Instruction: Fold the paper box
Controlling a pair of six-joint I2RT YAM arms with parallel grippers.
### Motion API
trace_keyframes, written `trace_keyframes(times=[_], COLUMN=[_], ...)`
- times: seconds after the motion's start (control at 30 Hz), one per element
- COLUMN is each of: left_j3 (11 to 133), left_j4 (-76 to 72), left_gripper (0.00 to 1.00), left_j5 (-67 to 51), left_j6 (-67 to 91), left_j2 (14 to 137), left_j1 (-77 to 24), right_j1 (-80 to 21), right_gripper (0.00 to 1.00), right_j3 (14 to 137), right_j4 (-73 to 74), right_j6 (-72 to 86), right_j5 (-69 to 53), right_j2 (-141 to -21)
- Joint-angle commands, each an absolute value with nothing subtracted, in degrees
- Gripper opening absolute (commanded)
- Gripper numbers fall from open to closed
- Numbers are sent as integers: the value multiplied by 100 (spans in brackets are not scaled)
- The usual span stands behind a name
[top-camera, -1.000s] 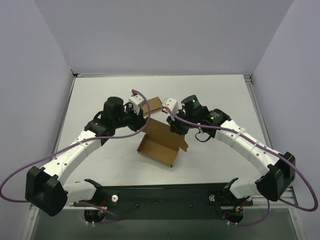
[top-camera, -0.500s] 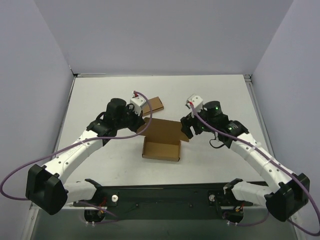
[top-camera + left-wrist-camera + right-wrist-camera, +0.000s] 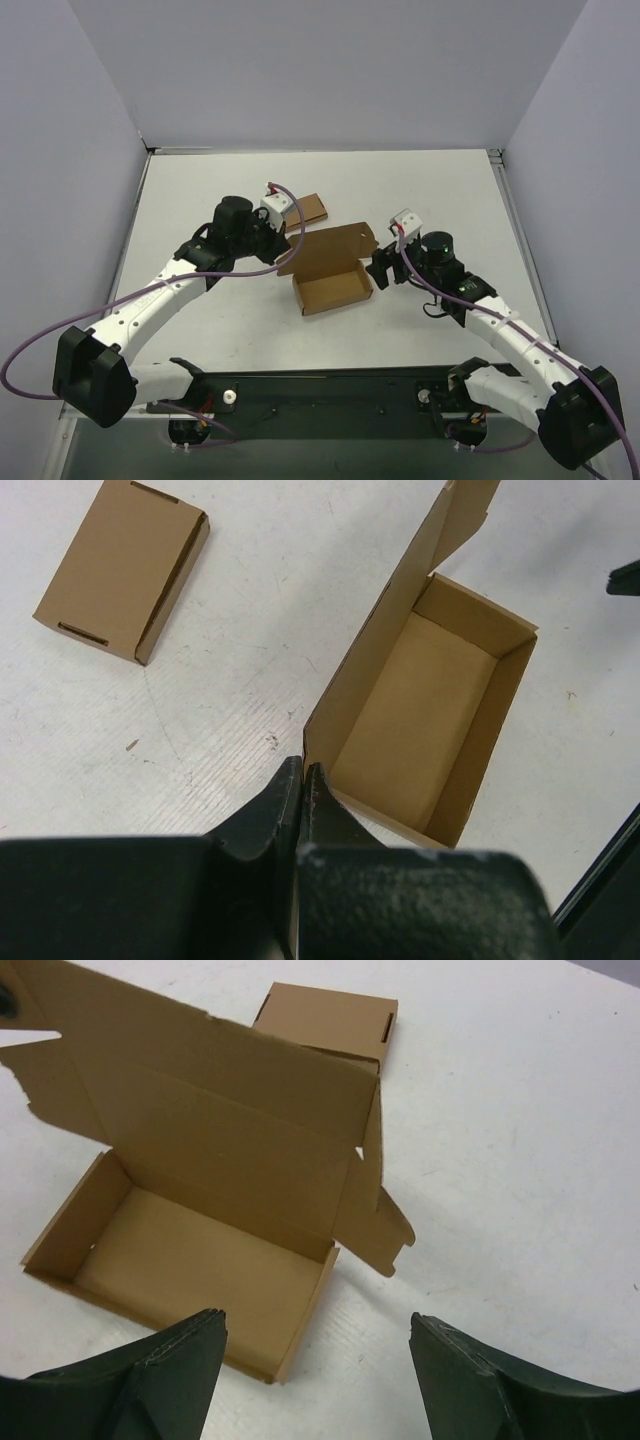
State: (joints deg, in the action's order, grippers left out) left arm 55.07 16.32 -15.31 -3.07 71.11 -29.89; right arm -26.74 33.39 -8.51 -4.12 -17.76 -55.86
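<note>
Right gripper (image 3: 315, 1332), jaws wide apart, has backed off to just right of the paper box (image 3: 335, 285), which has swung round. Left gripper (image 3: 300, 778) is pinched together at the box's rear-left corner, possibly nipping cardboard. The lid stands upright with its tab loose, so closing remains.

Frame centre, paper box (image 3: 335, 265): plain brown cardboard, paler tan inside. Above it, smaller box (image 3: 310, 208): same brown (dark slots). Table (image 3: 440, 190) white, scuffed. Left arm (image 3: 160, 295), right arm (image 3: 510, 325): white, black joints. Cables (image 3: 30, 350) purple.
</note>
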Motion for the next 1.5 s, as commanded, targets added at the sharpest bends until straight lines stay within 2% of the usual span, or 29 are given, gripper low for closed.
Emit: trace_keyframes(times=[0.0,0.4,0.73,0.9,1.0,1.07,1.17,1.33,1.47], left_j3=[5546,5528,5546,5546,5581,5599,5607,5634,5634], left_j4=[1485,1468,1503,1494,1555,1599,1582,1582,1582], left_gripper=[0,0,0,0,0,0,0,0,0], left_j5=[-1845,-2021,-1978,-1925,-1758,-1697,-1670,-1626,-1626], left_j6=[-457,-545,-571,-545,-527,-519,-501,-483,-483], left_j2=[7110,7146,7207,7216,7268,7303,7330,7356,7348], left_j1=[-2971,-2944,-2918,-2909,-2900,-2900,-2900,-2900,-2900], right_j1=[-2383,-2083,-2083,-2153,-2206,-2293,-2408,-2671,-2874], right_gripper=[75,74,73,68,59,51,45,41,31], right_j3=[3331,3612,3551,3577,3630,3630,3595,3542,3594], right_j4=[-2081,-2706,-3111,-3050,-2901,-2874,-2856,-2830,-2769], right_j6=[-510,-571,-607,-493,-413,-334,-255,-237,-211], right_j5=[-2010,-2777,-2935,-3199,-3208,-3068,-2927,-2629,-2040], right_j2=[-6080,-7206,-7436,-7427,-7471,-7445,-7392,-7321,-7400])
